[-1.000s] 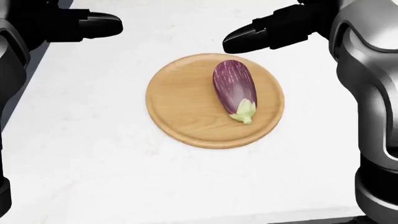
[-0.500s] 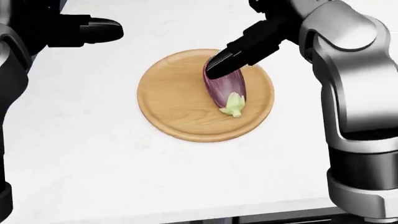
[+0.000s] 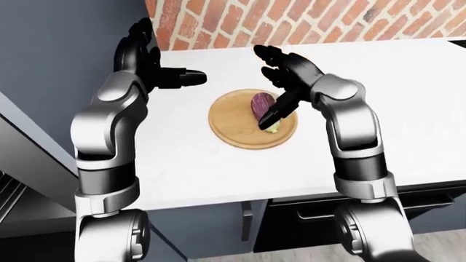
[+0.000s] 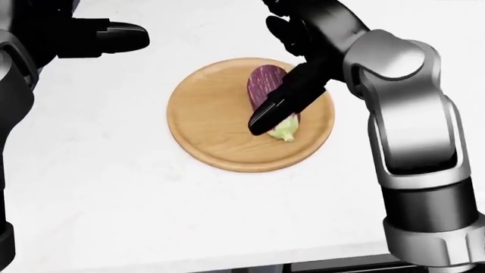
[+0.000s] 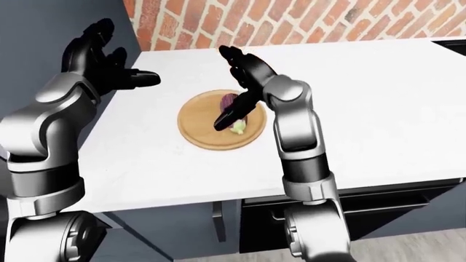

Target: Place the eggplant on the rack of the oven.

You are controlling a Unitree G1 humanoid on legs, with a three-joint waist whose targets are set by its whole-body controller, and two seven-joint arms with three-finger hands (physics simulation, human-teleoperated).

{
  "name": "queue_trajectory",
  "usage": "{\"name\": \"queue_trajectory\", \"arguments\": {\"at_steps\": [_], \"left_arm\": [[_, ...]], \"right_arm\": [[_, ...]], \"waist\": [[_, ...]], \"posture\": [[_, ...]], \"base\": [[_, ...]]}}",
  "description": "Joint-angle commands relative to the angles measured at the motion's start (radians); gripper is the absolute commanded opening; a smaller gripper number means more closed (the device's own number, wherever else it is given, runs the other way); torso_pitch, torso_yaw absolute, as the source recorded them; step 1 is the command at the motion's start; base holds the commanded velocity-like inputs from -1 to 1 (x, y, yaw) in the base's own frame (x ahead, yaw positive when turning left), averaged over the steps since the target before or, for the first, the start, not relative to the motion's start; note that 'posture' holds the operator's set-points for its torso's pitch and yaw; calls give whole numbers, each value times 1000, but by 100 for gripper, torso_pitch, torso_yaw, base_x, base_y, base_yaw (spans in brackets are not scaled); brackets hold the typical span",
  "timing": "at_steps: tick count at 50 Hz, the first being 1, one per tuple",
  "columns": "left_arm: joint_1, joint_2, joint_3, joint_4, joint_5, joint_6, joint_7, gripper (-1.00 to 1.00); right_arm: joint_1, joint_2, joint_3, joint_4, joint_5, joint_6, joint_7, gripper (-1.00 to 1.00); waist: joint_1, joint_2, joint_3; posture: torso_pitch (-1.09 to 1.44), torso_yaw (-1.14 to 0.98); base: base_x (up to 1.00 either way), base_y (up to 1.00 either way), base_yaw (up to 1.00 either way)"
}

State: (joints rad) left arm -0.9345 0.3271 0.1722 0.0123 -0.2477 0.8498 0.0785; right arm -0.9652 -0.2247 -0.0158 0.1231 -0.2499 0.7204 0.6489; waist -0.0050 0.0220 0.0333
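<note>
- The eggplant (image 4: 266,91) lies on a round wooden board (image 4: 208,125), on the board's right half in the head view, its pale green stem end pointing toward the counter's near edge.
- The board sits on the white counter (image 4: 114,199), well in from the near edge and apart from the brick wall (image 3: 306,22) along the far edge (wall seen in the eye views only).
- The right hand (image 4: 291,85) is spread wide above the eggplant; one long finger (image 4: 277,108) slants across the fruit from its upper right to its lower left beside the stem, the others stand up clear of it. Whether that finger touches the skin cannot be told.
- The left hand (image 3: 157,73) hangs over the counter's far left part, open, one finger pointing toward the board, well apart from it.
- A dark oven front (image 3: 320,210) shows below the counter's near edge.
</note>
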Motion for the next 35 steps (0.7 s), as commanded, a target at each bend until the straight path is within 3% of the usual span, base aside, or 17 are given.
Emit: {"name": "queue_trajectory", "arguments": {"at_steps": [1, 19, 35], "left_arm": [[-38, 10, 8, -38, -1, -24, 3, 100], [-30, 11, 10, -39, -3, -28, 3, 100], [-16, 9, 12, -56, -9, -22, 9, 100]], "right_arm": [[-38, -5, -17, -26, -17, -24, 5, 100], [-15, 14, 8, 7, -181, -74, 82, 100], [0, 25, -3, 61, -227, -120, 86, 100]], "waist": [[0, 2, -32], [-4, 4, -32], [-4, 5, -31]], "posture": [[0, 0], [0, 0], [0, 0]], "base": [[0, 0, 0], [0, 0, 0], [0, 0, 0]]}}
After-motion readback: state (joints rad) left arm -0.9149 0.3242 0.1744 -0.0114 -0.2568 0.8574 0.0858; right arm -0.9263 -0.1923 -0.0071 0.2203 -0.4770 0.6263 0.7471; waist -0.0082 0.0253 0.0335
